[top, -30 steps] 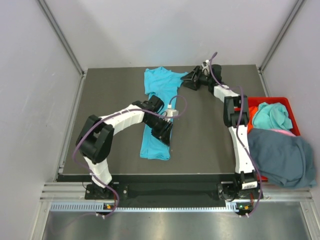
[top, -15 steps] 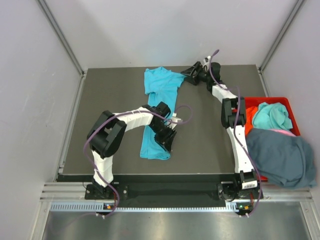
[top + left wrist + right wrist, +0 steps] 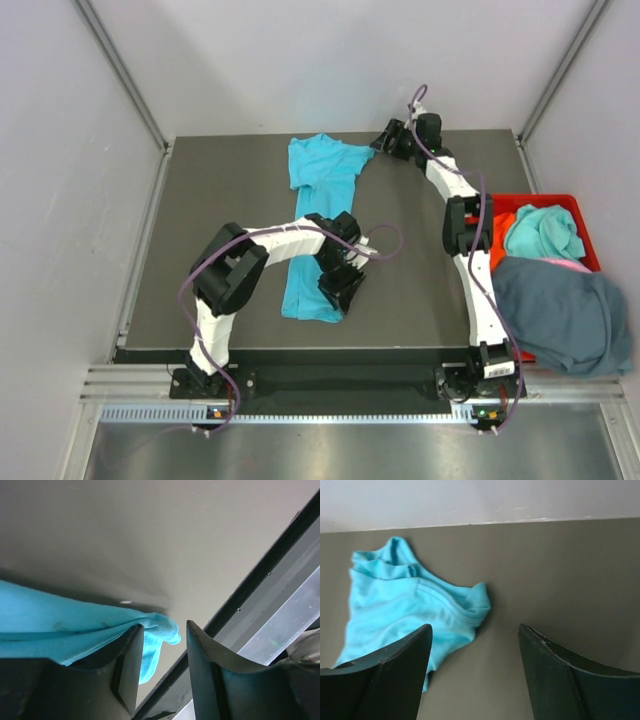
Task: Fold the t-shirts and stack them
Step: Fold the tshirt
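dark grey table [image 3: 200,200] carries the turquoise t-shirt [image 3: 322,175] near its middle, narrowed to a long strip running far to near, collar end far. left gripper [image 3: 338,293] stands parted at its near corner, pinching nothing; right gripper [image 3: 384,142] gapes empty beside the far sleeve. crosswise folds and the other t-shirts [image 3: 560,310] at the red bin [image 3: 540,200] seem left.

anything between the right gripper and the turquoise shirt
Nothing visible. The right gripper is open just off the turquoise shirt, and only bare table lies between its fingers and the nearest sleeve.
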`<state>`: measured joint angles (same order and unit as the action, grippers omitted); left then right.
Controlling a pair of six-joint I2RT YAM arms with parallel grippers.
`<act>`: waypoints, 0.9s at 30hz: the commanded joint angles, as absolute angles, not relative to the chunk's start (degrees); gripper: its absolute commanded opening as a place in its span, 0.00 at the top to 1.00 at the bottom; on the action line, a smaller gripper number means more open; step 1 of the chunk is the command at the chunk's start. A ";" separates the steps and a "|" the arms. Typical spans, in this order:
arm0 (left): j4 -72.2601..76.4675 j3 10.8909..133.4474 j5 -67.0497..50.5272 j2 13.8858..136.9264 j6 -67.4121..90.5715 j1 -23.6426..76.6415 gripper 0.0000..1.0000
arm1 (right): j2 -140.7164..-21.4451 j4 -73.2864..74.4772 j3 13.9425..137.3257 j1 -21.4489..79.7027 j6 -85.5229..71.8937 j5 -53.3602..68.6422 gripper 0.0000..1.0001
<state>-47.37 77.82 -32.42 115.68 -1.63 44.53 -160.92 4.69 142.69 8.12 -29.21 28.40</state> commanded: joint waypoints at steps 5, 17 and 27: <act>-46.05 76.81 -29.18 120.32 -3.25 52.03 0.54 | -152.93 9.85 140.20 8.96 -16.79 22.84 0.35; -46.67 76.99 -28.65 120.06 -3.34 52.82 0.54 | -151.34 -5.52 137.46 12.74 -24.33 41.83 0.36; -46.76 77.52 -26.37 117.52 -3.51 52.82 0.53 | -156.18 2.27 139.40 14.24 -23.74 32.27 0.31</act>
<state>-48.23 79.02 -30.46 115.94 -1.65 51.16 -156.18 -0.14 137.25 14.31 -25.06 36.38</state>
